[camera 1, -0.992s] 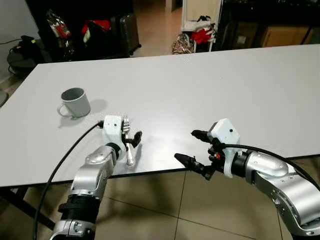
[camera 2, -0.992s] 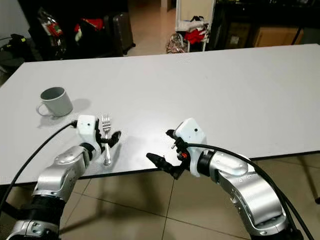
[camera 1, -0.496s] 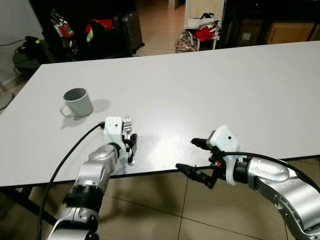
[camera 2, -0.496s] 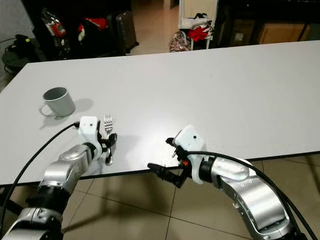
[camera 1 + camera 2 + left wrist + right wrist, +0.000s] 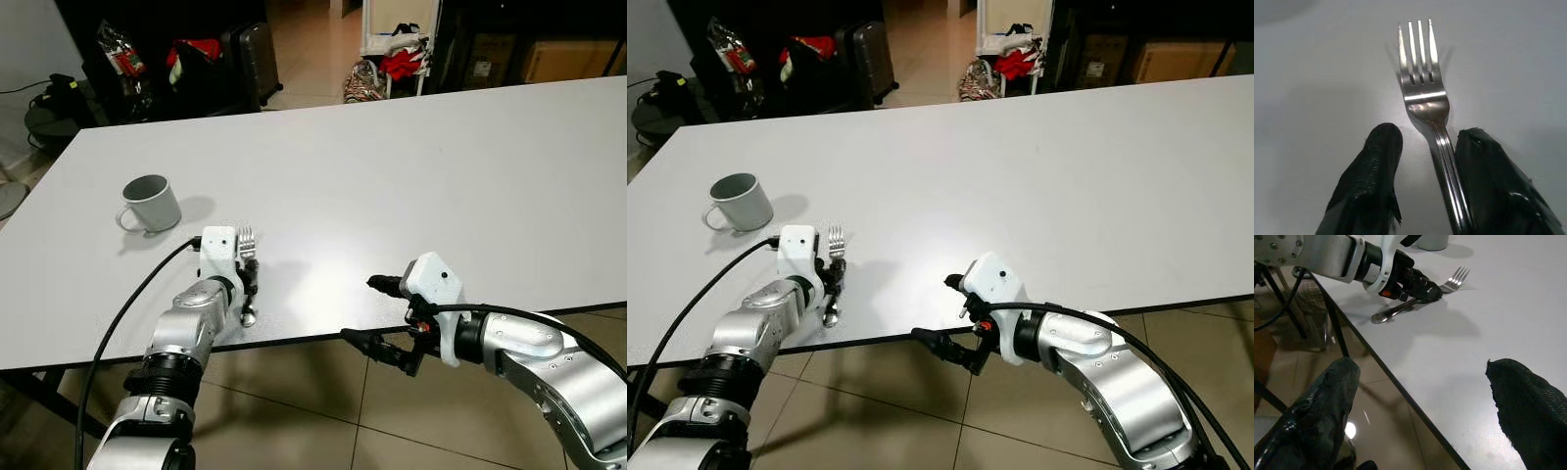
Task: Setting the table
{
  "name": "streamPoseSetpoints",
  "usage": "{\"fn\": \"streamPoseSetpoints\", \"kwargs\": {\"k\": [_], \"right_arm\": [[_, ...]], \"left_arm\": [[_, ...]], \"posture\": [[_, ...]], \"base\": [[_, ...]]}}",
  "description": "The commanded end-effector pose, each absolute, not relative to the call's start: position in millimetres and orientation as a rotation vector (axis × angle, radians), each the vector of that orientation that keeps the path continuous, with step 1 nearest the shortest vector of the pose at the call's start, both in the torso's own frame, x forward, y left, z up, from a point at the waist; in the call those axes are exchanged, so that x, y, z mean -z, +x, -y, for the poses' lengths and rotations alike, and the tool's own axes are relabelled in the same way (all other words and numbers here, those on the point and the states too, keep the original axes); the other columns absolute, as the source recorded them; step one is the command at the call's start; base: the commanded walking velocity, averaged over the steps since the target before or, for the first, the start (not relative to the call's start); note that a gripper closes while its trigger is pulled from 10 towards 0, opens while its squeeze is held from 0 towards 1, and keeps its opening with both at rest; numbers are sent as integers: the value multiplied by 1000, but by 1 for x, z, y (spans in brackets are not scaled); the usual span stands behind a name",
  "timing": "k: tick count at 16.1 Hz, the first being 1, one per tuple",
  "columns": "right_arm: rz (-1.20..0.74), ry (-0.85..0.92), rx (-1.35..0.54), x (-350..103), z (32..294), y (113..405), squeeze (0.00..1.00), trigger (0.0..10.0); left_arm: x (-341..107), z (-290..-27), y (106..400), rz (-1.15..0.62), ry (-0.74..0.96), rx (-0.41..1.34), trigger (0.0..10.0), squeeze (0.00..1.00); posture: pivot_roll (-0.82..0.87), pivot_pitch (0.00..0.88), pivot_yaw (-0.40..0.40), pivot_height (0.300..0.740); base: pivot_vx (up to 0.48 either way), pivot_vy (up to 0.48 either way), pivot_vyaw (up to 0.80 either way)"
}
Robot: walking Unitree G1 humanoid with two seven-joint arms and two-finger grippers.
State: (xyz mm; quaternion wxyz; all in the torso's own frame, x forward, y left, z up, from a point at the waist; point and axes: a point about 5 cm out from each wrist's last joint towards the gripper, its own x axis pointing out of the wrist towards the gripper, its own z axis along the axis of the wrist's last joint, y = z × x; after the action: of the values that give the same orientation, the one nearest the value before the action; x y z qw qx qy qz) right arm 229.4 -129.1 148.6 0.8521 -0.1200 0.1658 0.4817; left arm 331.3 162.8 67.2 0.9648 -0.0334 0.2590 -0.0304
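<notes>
since 1 s ago left gripper (image 5: 1420,161) narrowed around fork (image 5: 1425,98) handle, not clamped | right gripper (image 5: 384,318) spread, 5 o'clock off tabletop (image 5: 411,166) | i judge fork stiff, slick, light; pinch mid-handle

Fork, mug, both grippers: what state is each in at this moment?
Fork: flat on the table, handle between the left gripper's fingers.
Mug: upright, untouched.
Left gripper: fingers closing around the fork, small gap on one side.
Right gripper: open, holding nothing, at the table edge.

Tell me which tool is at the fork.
The left tool: its fingers straddle the fork handle on the table. The right tool hangs open at the table's near edge.
</notes>
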Motion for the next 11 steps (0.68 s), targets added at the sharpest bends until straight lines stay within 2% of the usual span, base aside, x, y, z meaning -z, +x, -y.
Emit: {"fn": "streamPoseSetpoints", "kwargs": {"k": [1, 11], "right_arm": [[-330, -263, -1041, -151, 126, 227, 0, 10000], [-327, -278, -1072, -150, 123, 229, 0, 10000]], "left_arm": [[-55, -170, 326, -595, -89, 22, 0, 0], [-52, -181, 314, -610, -138, -66, 0, 0]], "posture": [[-103, 0, 128, 740], [-84, 0, 125, 740]], "base": [[0, 0, 0], [0, 0, 0]]}}
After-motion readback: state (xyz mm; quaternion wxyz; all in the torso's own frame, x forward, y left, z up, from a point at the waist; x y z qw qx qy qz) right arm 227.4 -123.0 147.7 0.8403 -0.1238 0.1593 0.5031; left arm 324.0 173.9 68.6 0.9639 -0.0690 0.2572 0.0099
